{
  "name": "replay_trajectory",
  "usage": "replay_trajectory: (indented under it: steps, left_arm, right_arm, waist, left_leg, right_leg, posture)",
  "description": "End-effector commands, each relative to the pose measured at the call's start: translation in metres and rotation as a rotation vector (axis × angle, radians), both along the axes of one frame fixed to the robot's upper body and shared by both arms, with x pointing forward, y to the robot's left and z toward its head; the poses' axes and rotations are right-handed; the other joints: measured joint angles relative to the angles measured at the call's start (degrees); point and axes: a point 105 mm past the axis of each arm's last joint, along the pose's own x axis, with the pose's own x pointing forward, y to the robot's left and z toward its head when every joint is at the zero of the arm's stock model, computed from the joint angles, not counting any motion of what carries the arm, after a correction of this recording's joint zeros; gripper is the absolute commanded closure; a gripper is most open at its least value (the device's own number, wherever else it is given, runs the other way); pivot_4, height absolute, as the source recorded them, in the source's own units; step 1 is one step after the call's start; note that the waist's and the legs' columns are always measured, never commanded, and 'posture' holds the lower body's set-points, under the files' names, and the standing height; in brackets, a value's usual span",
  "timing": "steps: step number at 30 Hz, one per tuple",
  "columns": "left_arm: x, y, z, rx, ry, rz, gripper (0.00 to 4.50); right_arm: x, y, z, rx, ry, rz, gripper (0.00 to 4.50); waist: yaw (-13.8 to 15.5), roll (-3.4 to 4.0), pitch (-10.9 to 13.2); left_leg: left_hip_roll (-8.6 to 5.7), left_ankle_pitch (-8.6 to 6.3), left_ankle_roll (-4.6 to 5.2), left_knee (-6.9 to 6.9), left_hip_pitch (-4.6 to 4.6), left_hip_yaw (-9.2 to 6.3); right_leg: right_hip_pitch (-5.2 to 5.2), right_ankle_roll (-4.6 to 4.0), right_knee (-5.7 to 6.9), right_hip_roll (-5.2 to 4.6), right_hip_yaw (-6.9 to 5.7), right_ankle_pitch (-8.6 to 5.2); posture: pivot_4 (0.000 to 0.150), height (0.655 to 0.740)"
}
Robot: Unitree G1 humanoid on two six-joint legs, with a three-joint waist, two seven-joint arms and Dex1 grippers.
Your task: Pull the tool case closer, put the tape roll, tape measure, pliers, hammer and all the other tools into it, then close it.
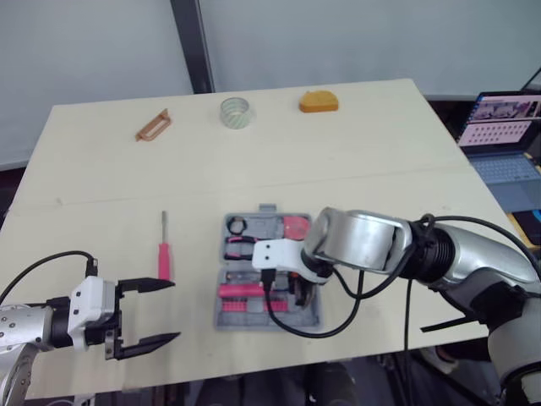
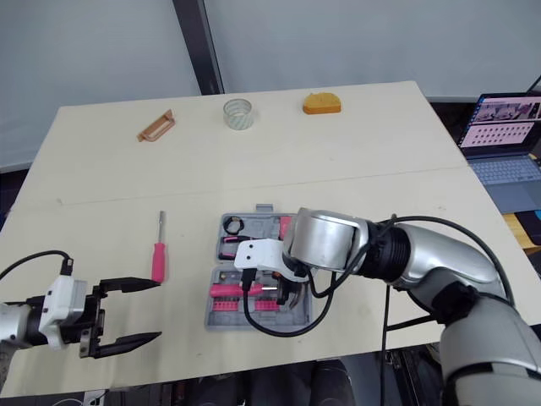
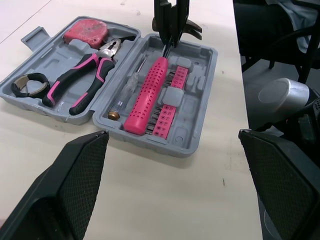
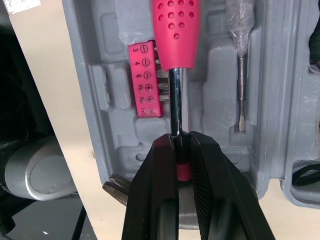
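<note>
The grey tool case point(image 1: 221, 320) lies open near the table's front middle. My right gripper point(image 4: 176, 137) is over its near half, shut on the metal shaft of the pink-handled hammer point(image 3: 147, 95), which lies along the tray beside a strip of pink bits point(image 3: 170, 100). Pink-and-black pliers point(image 3: 82, 82), a red tape measure point(image 3: 86, 31) and a black ring point(image 3: 30, 85) rest in the other half. My left gripper point(image 1: 175, 309) hovers open and empty at the front left. A pink screwdriver point(image 1: 164, 258) lies on the table left of the case.
Along the far edge sit a brown handle-shaped tool point(image 1: 154, 125), a clear tape roll point(image 1: 237, 112) and an orange thing shaped like a bread slice. An open laptop point(image 1: 503, 139) stands off the table to the right. A black cable loops over the case's front.
</note>
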Motion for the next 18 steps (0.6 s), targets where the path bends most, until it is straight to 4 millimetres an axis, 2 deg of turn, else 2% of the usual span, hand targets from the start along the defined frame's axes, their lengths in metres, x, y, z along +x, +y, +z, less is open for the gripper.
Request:
replay_trajectory:
  steps: [1,18]
  left_arm:
    - [-0.001,-0.001,0.008,0.013,-0.035,-0.003,0.00]
    - [-0.001,-0.002,0.008,0.012,-0.034,0.005,0.00]
  right_arm:
    - [-0.002,0.003,0.000,0.007,-0.005,0.026,4.48]
    - [0.003,0.001,-0.010,-0.002,-0.003,0.006,4.48]
  waist:
    - [0.0,0.00,0.0]
    - [0.0,-0.01,0.0]
  left_leg:
    - [0.00,0.00,0.00,0.00,0.00,0.00]
    - [0.00,0.00,0.00,0.00,0.00,0.00]
  right_leg:
    - [0.00,0.00,0.00,0.00,0.00,0.00]
    - [0.00,0.00,0.01,0.00,0.00,0.00]
  posture:
    - [0.150,0.7400]
    - [0.150,0.7400]
